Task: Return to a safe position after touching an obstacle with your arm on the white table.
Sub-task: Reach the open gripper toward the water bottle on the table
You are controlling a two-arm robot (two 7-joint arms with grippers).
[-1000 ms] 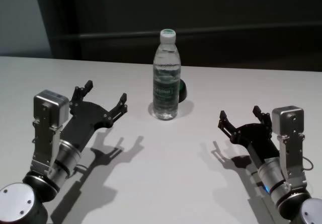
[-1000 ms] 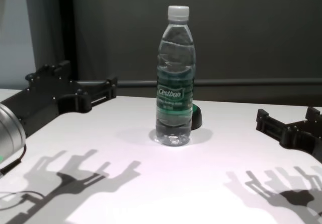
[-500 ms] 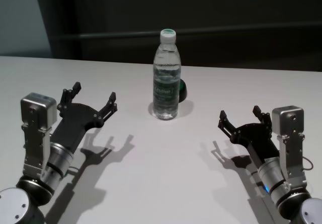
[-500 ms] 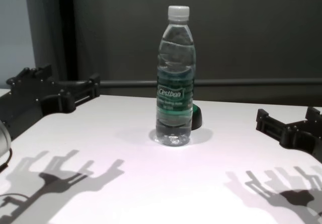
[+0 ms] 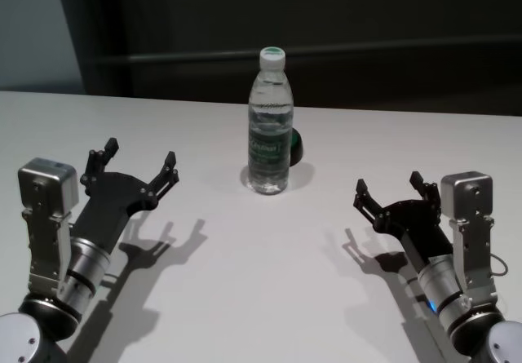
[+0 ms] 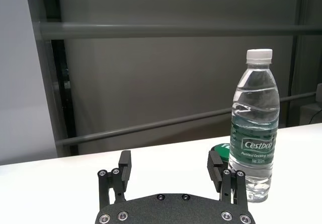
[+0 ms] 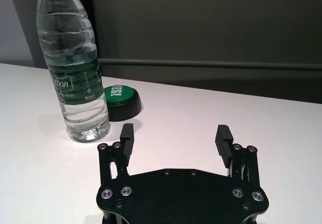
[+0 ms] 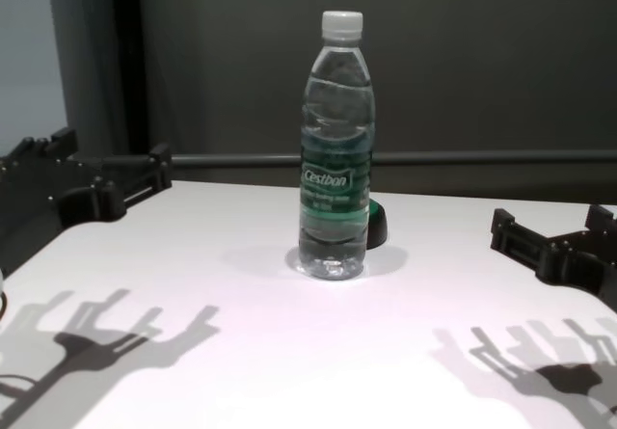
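Dark grey panelling crossed by a horizontal rail backs the wide, smooth, matte white desk (image 5: 269,281), which fills the head view from edge to edge.

At the middle of the desk, toward twelve o'clock from the robot, stands the tall clear ribbed plastic water bottle (image 5: 269,126), upright, with a white screw cap and a dark green "Cestbon" label around its waist. Nothing touches it. Just behind its base, at about one o'clock from the bottle, lies a low round dark green disc with a black rim and white lettering on top (image 7: 119,101); whether it touches the bottle cannot be told.

The left tool (image 5: 135,166), black with two thin fingers, hangs above the desk at roughly nine to ten o'clock from the bottle and well apart from it. Its fingers are spread wide and hold nothing, and they aim toward the desk's far side. In the left wrist view one black fingertip (image 6: 215,165) lines up beside the bottle's lower body, with open desk between them. Its shadow falls on the desk nearer the robot.

The right tool (image 5: 390,186), of the same black build, sits at about four o'clock from the bottle, also well clear. Its fingers are likewise spread with nothing between them.
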